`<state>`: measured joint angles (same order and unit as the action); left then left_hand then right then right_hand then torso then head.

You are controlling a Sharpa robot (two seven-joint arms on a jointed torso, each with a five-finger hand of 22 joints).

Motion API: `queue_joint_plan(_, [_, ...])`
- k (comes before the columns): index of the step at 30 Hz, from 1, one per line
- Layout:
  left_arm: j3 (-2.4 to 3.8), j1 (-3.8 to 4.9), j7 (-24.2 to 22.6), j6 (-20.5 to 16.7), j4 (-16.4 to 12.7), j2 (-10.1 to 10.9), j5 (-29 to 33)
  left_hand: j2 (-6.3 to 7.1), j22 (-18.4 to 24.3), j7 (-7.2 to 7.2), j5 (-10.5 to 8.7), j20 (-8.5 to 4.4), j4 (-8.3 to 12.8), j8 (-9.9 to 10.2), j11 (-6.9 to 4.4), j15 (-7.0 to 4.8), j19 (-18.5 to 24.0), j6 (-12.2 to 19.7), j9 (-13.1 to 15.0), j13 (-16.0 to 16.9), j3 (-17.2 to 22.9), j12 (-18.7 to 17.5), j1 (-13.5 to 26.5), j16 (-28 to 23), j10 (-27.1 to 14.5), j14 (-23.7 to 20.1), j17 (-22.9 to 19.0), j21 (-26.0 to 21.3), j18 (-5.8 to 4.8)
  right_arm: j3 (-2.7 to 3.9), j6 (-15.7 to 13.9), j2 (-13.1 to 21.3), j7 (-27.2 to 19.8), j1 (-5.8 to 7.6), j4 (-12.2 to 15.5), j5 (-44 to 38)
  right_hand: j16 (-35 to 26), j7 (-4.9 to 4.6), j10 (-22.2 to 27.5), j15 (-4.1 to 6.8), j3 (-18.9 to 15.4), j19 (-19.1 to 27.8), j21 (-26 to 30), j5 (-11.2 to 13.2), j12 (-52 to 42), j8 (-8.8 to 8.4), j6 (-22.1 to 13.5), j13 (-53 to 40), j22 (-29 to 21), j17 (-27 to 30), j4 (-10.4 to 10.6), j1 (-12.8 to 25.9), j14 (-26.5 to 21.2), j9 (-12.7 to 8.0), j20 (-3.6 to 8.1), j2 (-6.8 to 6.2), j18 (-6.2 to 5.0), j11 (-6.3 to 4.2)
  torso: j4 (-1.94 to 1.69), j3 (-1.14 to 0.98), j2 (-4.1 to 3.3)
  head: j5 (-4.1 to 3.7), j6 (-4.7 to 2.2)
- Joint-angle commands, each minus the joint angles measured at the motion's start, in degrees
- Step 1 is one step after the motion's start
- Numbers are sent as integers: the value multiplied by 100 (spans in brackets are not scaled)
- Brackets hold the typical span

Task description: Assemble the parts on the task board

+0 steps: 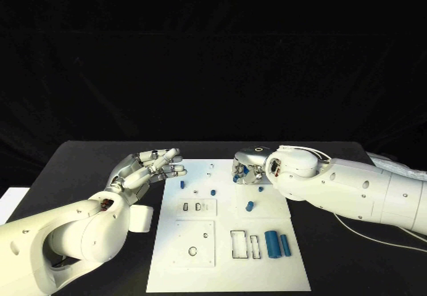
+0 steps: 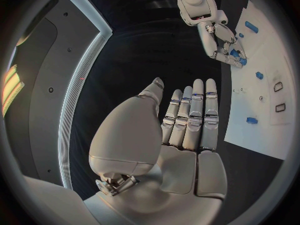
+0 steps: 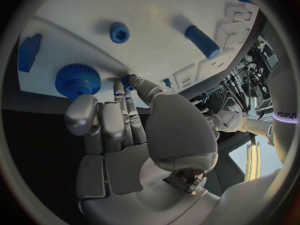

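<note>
Near the front of the white task board (image 1: 169,271) lay two blue pegs (image 1: 277,246). Farther back, the left hand (image 1: 145,170) was spread and held nothing, while the right hand (image 1: 247,170) pinched a small blue part (image 3: 127,81) at its fingertips beside a blue gear (image 3: 77,80).

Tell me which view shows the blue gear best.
The right wrist view: the blue gear lies large on the task board, teeth plain, beside the right robot hand. In the head view that hand covers that spot; the left wrist view shows only small blue bits there.
</note>
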<state>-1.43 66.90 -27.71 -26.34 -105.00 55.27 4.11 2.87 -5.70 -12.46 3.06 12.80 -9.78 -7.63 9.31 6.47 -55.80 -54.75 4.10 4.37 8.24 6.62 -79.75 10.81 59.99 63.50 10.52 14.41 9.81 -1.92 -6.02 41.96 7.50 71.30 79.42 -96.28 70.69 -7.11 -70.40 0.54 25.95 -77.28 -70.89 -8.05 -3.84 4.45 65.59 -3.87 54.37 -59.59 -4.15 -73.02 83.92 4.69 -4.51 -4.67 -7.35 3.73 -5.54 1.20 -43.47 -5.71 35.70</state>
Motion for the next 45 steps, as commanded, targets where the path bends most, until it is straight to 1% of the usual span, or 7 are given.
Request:
queue_joint_plan(1, [5, 9, 4, 84, -13, -6, 42, -18, 9, -47, -5, 24, 18, 22, 36, 36, -4, -13, -6, -4, -24, -28, 37, -26, 10, 0, 7, -21, 62, 2, -637, 22, 71, -4, 81, 40, 55, 4, -58, 59, 20, -60, -64, 44, -25, 29, 58, -5, 73, -41, 62, -32, 259, 33, 1, 98, 112, -14, -13, 2, -4, 8, -16])
queue_joint_plan(6, [5, 9, 16, 81, -11, -9, 60, -22, 10, -48, -5, 24, 21, 23, 37, 35, -5, -13, -6, -4, -24, -29, 36, -27, 11, 2, 9, -22, 62, 12, -1061, -14, 231, 3, 106, 84, 86, 7, -77, 69, 72, -56, -97, 81, -10, 25, 82, -1, 104, -60, 83, -54, 250, 46, 4, 143, 115, -23, -21, 8, -6, 34, -46])
queue_joint_plan(9, [5, 10, 21, 77, -16, -8, 72, -33, 14, -51, -4, 25, 36, 31, 40, 36, -10, -8, -7, -5, -22, -39, 24, -32, 6, 6, 17, -27, 63, 15, -1196, -80, 325, 11, 62, 84, 108, 3, -87, 67, 123, -39, -122, 236, 7, 11, 90, 4, 121, -61, 95, -73, 235, 60, 0, 159, 116, -22, -18, 10, -15, 50, -82])
queue_joint_plan(13, [5, 12, 25, 76, -29, -7, 89, -42, 17, -52, -5, 26, 48, 37, 41, 36, -13, -4, -8, -6, -21, -47, 15, -36, 2, 10, 23, -31, 64, 17, -1312, -195, 413, 25, -3, 75, 116, 2, -89, 67, 130, -36, -133, 282, 10, 6, 92, 5, 133, -62, 111, -61, 230, 64, -3, 157, 117, -19, -20, 6, -21, 65, -111])
queue_joint_plan(21, [5, 25, 29, 85, -53, -19, 106, -42, 17, -52, -5, 26, 48, 37, 41, 36, -13, -4, -8, -6, -21, -47, 15, -36, 2, 10, 23, -31, 64, 19, -1456, -517, 529, 36, -174, 51, 122, -6, -82, 65, 135, -29, -139, 300, 16, -6, 82, 7, 135, -62, 132, -41, 225, 66, -8, 152, 117, -13, -33, 10, -21, 68, -85])
queue_joint_plan(33, [5, 52, 38, 92, -78, -16, 108, -48, 19, -53, -5, 27, 57, 40, 42, 37, -15, -2, -8, -6, -20, -52, 8, -39, 0, 11, 27, -33, 65, 19, -1308, -848, 565, 38, -525, 56, 137, -11, -70, 61, 134, -26, -149, 310, 21, -16, 73, 9, 145, -76, 150, -21, 224, 67, -11, 140, 118, -8, -25, 14, -34, 102, -56])
queue_joint_plan(45, [5, 86, 49, 93, -89, -7, 108, -48, 19, -53, -5, 27, 57, 40, 42, 37, -15, -2, -8, -6, -20, -52, 8, -39, 0, 11, 27, -33, 65, 14, -976, -1045, 652, 34, -739, 124, 144, -21, -39, 52, 122, -10, -155, 323, 28, -39, 47, 12, 144, -68, 185, 23, 214, 68, -16, 102, 114, 3, -23, 17, -36, 111, -19])
